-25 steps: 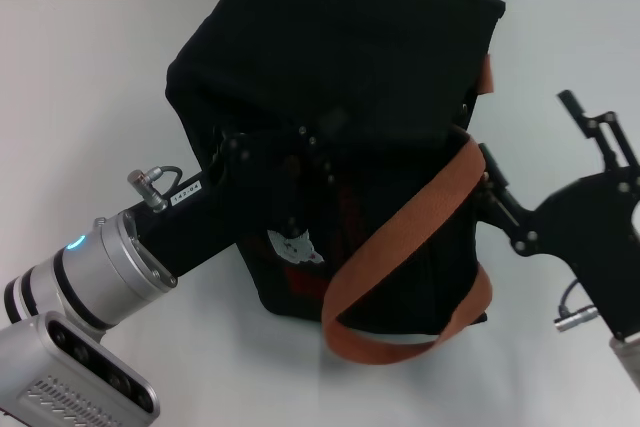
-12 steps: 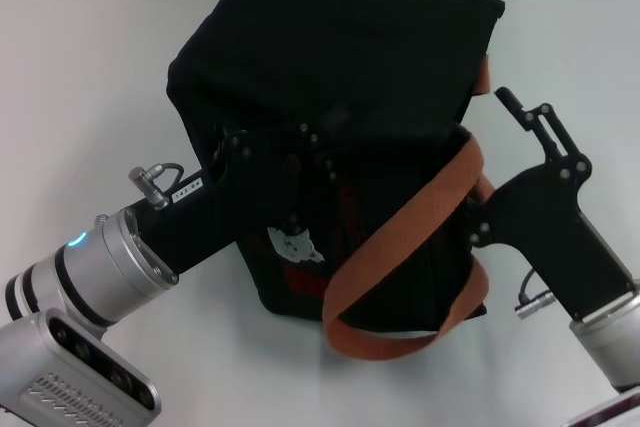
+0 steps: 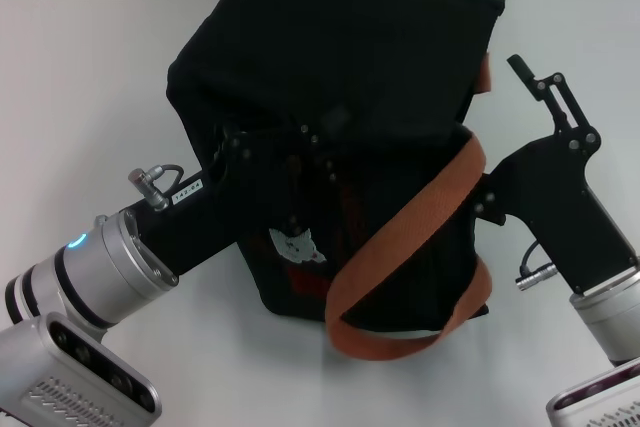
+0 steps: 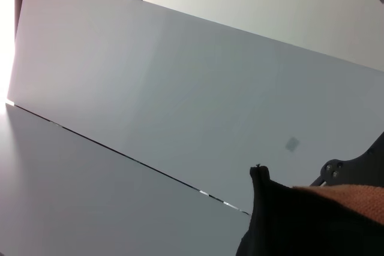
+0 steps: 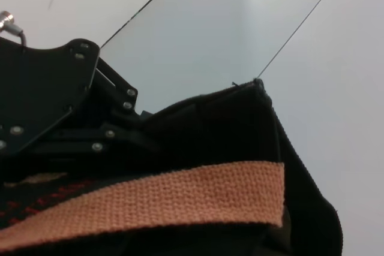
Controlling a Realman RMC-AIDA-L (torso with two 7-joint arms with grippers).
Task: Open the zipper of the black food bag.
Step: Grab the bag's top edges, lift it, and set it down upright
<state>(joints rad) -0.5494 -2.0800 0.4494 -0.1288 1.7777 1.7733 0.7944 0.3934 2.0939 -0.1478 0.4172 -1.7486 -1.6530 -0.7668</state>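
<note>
- Black food bag (image 3: 340, 77) sits mid on the white surface (image 3: 80, 67), between the two tools, sagging a bit.
- Left tool (image 3: 300, 162) is pressed vs the bag's near face, just above the bear patch (image 3: 298, 244) & red label (image 3: 305, 277). Black on black, but its fingers are nearly closed, most likely holding the bag's fabric.
- Right tool (image 3: 500, 172) is at the bag's right side, touching it near the orange-brown strap (image 3: 420, 217); one finger (image 3: 545, 87) sticks up & away from the fabric, free. Other finger hidden behind bag, gripper wide open, not gripping.
- Strap runs diagonally across bag front, btw the tools, & loops down onto the surface.
- Zipper: can't make it out in any view; pull tab not visible.
- Right wrist view: strap (image 5: 150, 202) close up, w/ left tool (image 5: 54, 106) beyond it.
</note>
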